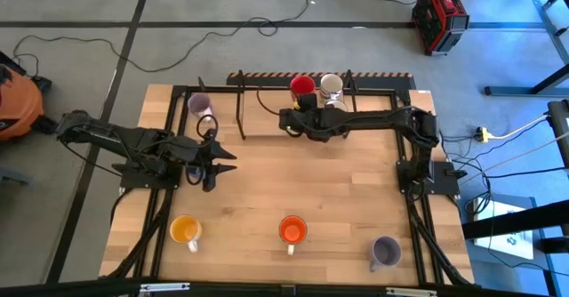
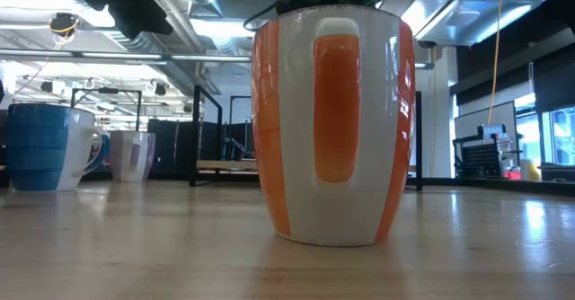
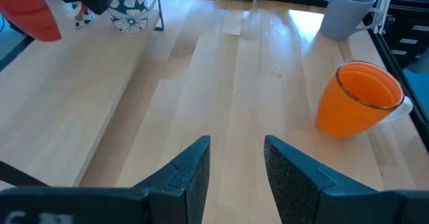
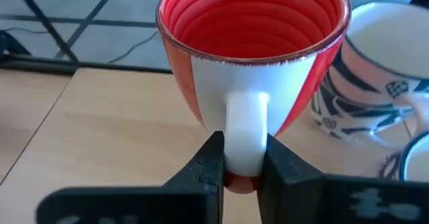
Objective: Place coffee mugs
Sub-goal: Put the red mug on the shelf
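The red mug [image 4: 255, 56], white handle facing my right gripper [image 4: 241, 163], is held over the raised shelf at the table's far edge [image 1: 302, 85] beside a white blue-patterned mug [image 1: 332, 85]; the gripper is shut on it. My left gripper [image 3: 238, 163] hangs open over bare wood at the table's left [image 1: 218, 164], touching nothing. Along the near edge stand a yellow-orange mug [image 1: 185, 230], an orange mug [image 1: 292, 230] and a lilac mug [image 1: 384, 252]. A second lilac mug [image 1: 200, 104] stands far left. The low view shows the orange mug [image 2: 332, 125] close up and a blue mug [image 2: 45, 147] to its left. My right gripper pinches the red mug's white handle [image 4: 247, 113] between its two fingers, near the handle's lower end. The fingers come slanting down from the near side, across the handle. The mug stays about upright, mouth open to the camera; whether its base rests on the shelf cannot be told.
A dark metal frame [image 1: 240, 110] runs along the table's far and side edges. The patterned mug [image 4: 382, 83] stands close beside the red one. The middle of the wooden table [image 1: 311, 172] is bare. Cables and a red case [image 1: 440, 12] lie on the floor beyond.
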Robot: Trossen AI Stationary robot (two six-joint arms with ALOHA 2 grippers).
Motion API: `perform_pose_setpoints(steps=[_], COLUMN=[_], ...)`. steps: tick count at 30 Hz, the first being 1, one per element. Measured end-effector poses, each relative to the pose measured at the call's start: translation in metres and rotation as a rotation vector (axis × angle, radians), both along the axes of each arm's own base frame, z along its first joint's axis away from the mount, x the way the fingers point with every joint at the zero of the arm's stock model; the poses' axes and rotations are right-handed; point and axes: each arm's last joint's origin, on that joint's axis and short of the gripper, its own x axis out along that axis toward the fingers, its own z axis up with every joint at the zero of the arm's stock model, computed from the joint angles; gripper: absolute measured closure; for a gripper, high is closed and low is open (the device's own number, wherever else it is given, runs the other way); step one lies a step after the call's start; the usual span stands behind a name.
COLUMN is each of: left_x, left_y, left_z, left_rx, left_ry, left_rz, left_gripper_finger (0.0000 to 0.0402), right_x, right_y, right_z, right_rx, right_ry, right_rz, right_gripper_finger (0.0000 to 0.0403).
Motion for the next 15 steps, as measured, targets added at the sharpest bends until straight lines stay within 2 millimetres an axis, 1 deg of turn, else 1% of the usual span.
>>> perform_pose_setpoints(steps=[4, 10, 12, 15], left_x=[0.000, 0.000, 0.000, 0.000], left_y=[0.000, 0.000, 0.001, 0.001], left_z=[0.000, 0.000, 0.000, 0.000], left_rx=[0.000, 0.005, 0.009, 0.009], left_ry=[0.000, -0.001, -0.001, -0.002], left_rz=[0.000, 0.009, 0.015, 0.015], left_gripper_finger=[0.0266, 0.0266, 0.0266, 0.0266], right_x=[0.000, 0.009, 0.008, 0.004], right_y=[-0.005, -0.007, -0.010, -0.019], right_z=[-0.002, 0.005, 0.005, -0.001], right_rx=[0.027, -0.028, -0.028, 0.000], right_ry=[-0.002, -0.049, -0.041, -0.004], right_rz=[0.008, 0.057, 0.059, 0.047], right_gripper_finger=[0.0370, 0.0370, 0.0370, 0.0370])
